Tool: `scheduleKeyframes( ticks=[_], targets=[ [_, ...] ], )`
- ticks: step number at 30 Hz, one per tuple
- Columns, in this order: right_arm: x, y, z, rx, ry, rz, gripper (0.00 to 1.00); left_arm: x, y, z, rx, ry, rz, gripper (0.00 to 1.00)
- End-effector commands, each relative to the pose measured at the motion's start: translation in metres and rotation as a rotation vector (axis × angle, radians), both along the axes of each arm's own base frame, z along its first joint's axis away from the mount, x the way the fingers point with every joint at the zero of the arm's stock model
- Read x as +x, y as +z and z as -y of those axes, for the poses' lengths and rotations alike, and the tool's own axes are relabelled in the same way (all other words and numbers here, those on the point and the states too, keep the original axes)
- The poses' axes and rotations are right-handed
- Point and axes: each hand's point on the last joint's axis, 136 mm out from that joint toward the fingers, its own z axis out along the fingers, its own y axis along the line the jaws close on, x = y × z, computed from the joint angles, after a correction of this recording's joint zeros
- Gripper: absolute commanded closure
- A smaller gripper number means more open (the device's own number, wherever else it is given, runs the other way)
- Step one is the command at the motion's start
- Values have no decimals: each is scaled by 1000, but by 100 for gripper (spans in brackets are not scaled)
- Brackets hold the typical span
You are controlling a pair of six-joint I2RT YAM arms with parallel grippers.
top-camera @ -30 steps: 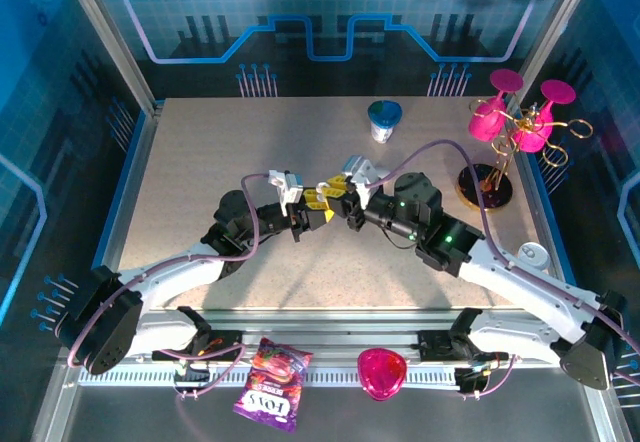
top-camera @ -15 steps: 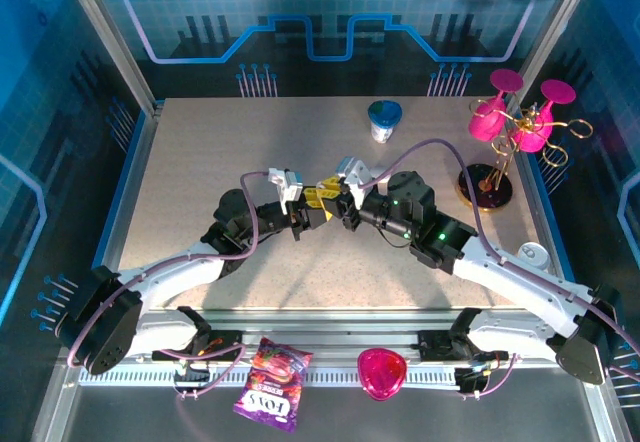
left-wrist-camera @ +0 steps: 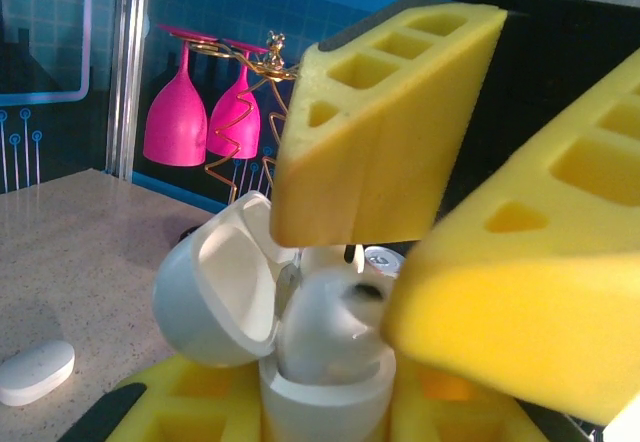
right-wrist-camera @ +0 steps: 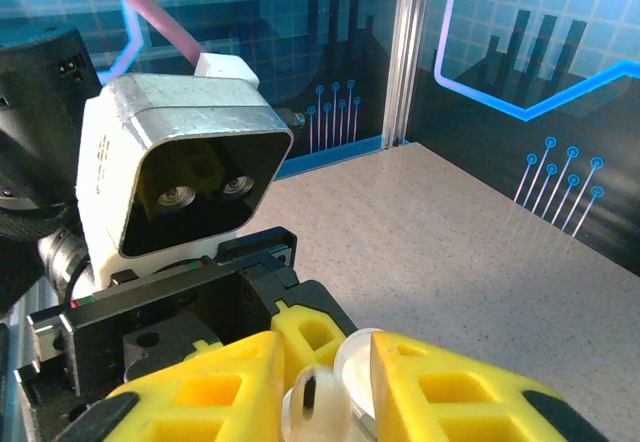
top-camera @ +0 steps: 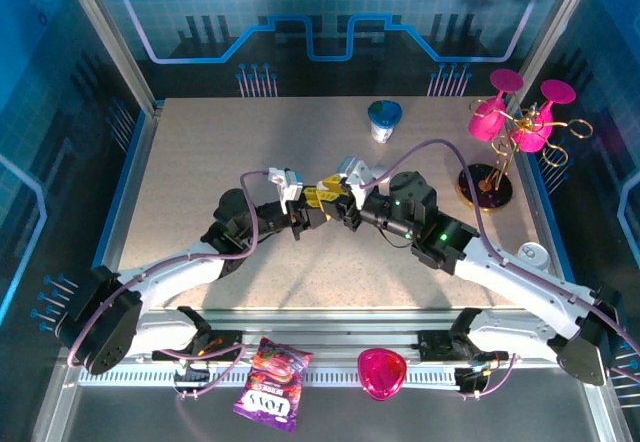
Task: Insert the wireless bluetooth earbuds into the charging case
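Right fingers (right-wrist-camera: 215, 392) shifted slightly left since a second ago; narrow, opening around earbud (left-wrist-camera: 325, 327); earbud sits at mouth of open charging case (left-wrist-camera: 215, 302); left fingers (left-wrist-camera: 190, 397) clamp case base above mid-counter (top-camera: 200, 162); pink glasses (left-wrist-camera: 185, 112) beyond.
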Motion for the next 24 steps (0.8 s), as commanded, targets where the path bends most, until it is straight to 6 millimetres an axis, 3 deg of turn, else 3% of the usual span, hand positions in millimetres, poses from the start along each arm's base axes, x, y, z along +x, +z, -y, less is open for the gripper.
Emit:
scheduleKeyframes(
  ticks=[1,6,17,20,24],
  targets=[
    [-9,27,1,52,23,41,69,-1,21,4,-35,-15,43,84],
    [-8,35,4,74,6,40,64,-1,21,4,-34,-16,46,84],
    [-15,71,22,190,-38,39,33,0,14,4,-21,-11,65,84],
    [-8,71,33,193,-103,21,22,-2,12,4,-13,-12,85,84],
    [2,53,40,127,-156,-41,6,-4,12,3,-11,-13,106,84]
  ],
)
